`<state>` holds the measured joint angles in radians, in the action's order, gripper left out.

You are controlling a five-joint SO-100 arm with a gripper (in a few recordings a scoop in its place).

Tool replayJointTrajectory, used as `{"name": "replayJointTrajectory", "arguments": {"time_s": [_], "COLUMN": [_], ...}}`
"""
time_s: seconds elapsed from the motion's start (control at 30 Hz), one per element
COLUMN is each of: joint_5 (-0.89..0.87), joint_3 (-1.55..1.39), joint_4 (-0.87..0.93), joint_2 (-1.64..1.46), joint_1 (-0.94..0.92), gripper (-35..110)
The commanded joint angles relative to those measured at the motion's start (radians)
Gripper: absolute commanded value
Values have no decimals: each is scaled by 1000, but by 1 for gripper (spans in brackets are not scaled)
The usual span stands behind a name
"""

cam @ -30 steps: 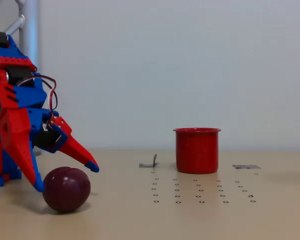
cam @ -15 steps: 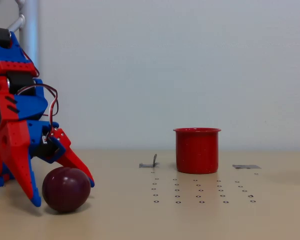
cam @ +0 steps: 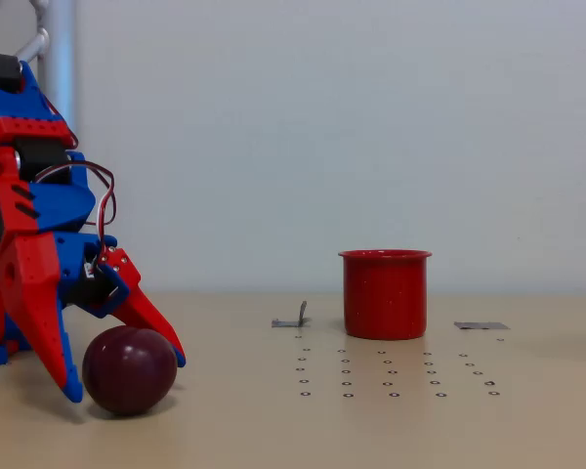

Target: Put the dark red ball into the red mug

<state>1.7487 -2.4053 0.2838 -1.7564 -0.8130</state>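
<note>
The table (cam: pixel 527 430) stretches wide. On it, far left of the mug (cam: pixel 385 293), the gripper (cam: pixel 125 376) straddles the ball (cam: pixel 129 370), its fingers spread to either side of it and not yet pressed in. The mug stands upright, well apart to the ball's right, so the carry must go rightward.
</note>
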Motion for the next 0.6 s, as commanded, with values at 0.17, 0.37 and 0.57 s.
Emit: {"name": "replayJointTrajectory", "arguments": {"time_s": [0.17, 0.37, 0.57], "joint_5": [-43, -46, -41], "joint_3": [117, 124, 124], "joint_4": [-34, -34, -32], "joint_2": [9, 15, 15], "joint_1": [6, 8, 8], "gripper": [39, 38, 36]}}
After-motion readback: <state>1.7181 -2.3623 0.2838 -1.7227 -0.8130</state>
